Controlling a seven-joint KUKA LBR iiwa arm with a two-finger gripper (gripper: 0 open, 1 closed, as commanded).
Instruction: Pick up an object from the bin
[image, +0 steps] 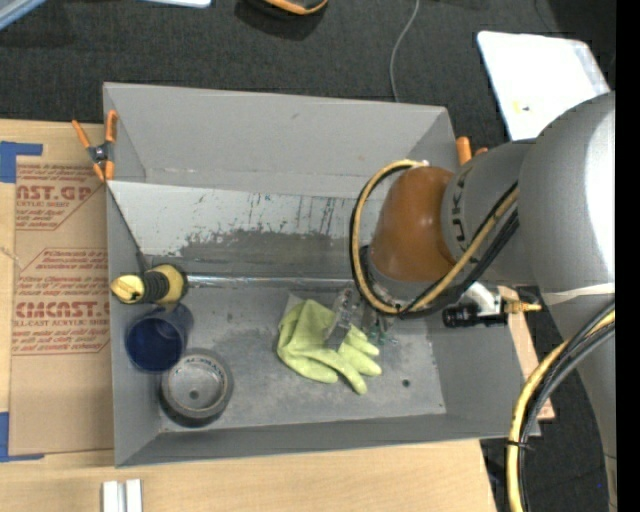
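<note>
Grey metal bin (250, 130): a yellow-green rubber glove (305, 350), lower centre, is touched by the gripper (348, 328). Claw width cannot be told; nothing is lifted.

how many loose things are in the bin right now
4: a yellow-green glove mid-floor, a blue cup at left, a grey roll toward the near-left corner, and a yellow-and-black thing by the left wall. The arm may hide more.

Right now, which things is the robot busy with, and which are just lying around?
Busy with:
- gripper
- yellow-green glove under it, in the middle

Just lying about, at the left:
- blue cup
- grey round tin
- yellow-and-black thing
</note>
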